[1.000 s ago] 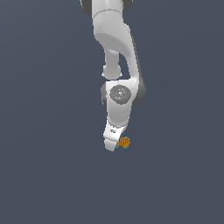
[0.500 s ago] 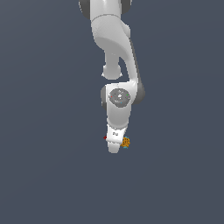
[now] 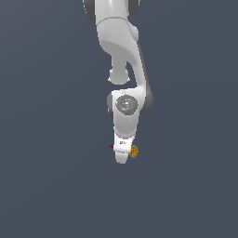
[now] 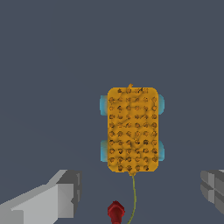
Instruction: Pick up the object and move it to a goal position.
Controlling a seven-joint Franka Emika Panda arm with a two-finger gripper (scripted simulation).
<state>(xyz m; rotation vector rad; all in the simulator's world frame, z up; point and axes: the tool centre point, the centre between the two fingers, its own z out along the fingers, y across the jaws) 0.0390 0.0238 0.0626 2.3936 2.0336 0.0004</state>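
Observation:
The object (image 4: pixel 133 129) is an orange speckled block with teal wheel-like bits on its sides and a thin string trailing from one end. It lies on the grey floor, seen from straight above in the wrist view. In the exterior view the object (image 3: pixel 134 151) peeks out just to the right of the white hand. My gripper (image 4: pixel 139 192) is open, its two grey fingertips (image 4: pixel 65 192) spread wide and holding nothing. The object sits beyond the gap between them, touching neither. In the exterior view my gripper (image 3: pixel 122 157) points down at the floor, its fingers hidden by the hand.
A small dark-red dot (image 4: pixel 116 211) sits between the fingertips near the string's end, and shows at the hand's left edge in the exterior view as a dark-red dot (image 3: pixel 112 146). The white arm (image 3: pixel 122 60) comes down from above. Plain grey floor lies all around.
The arm has moved slightly toward the exterior view's left and lower. The red dot, hidden a second ago, now shows at the hand's left edge. The object has not moved.

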